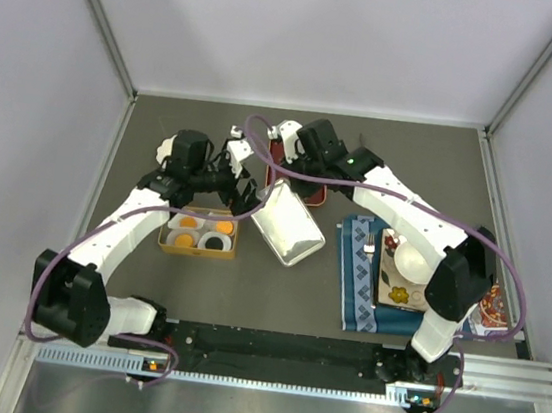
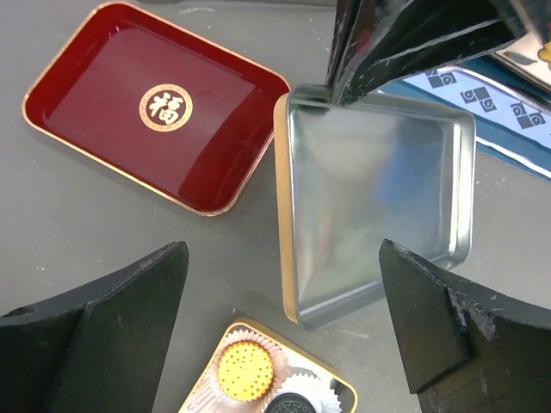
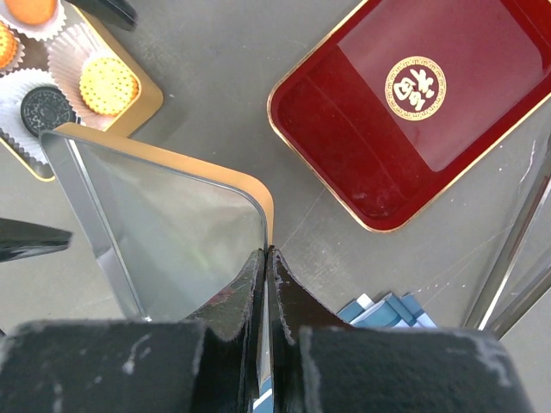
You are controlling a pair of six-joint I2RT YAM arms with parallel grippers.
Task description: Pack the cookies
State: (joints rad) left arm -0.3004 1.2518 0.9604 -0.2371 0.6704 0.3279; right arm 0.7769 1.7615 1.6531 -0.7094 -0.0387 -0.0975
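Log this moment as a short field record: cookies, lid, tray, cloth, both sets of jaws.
orange cookies: three, each in a paper cup inside the gold box
black cookie: one, in the same box
tin lid: inner side up, beside the box, not covering it
right jaws: shut on the lid's rim
left jaws: open beside the lid, holding nothing
red tray: on the table past the lid
blue cloth: right of the lid
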